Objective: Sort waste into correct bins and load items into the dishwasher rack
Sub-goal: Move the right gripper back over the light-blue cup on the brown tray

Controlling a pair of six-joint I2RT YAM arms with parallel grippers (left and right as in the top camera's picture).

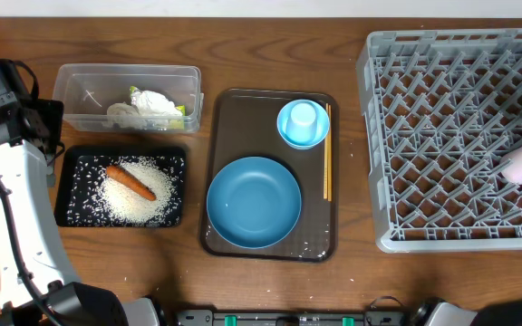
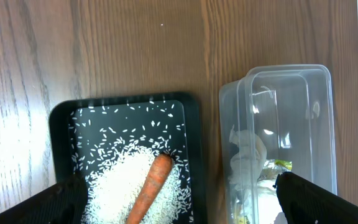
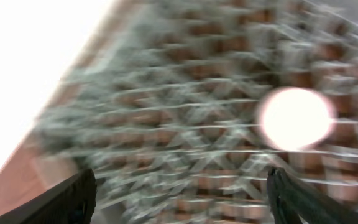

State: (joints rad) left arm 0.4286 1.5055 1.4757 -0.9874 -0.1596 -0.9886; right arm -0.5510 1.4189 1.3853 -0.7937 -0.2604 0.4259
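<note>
hanging above the dishwasher rack (image 3: 166,118), the right end effector (image 3: 180,186) has its two fingers wide apart and nothing between them, so it is open. this wrist view is much blurred. just ahead of the fingers, the small pale-pink cup (image 3: 294,118) sits among the pegs near the right side of the rack; i judge it is put there because the pegs keep it from rolling. whether it stands or leans, i cannot tell.

the left end effector (image 2: 179,193) is also open and empty. it hovers over the black tray (image 2: 61,124) and the clear tub (image 2: 328,112), which stand just beside each other. the carrot (image 2: 151,186) lies on the rice (image 2: 114,180) in the tray, and the wrapper (image 2: 247,162) and the yellow-green packet (image 1: 181,110) are in the tub. so food and packaging seem already separated.

further out, on the brown tray (image 1: 220,118), the blue bowl (image 1: 254,201), the light-blue bowl (image 1: 303,123) and the chopsticks (image 1: 326,154) wait between bins and rack, within reach of both arms. these are probably next.

no brand, label or writing can be read anywhere.
</note>
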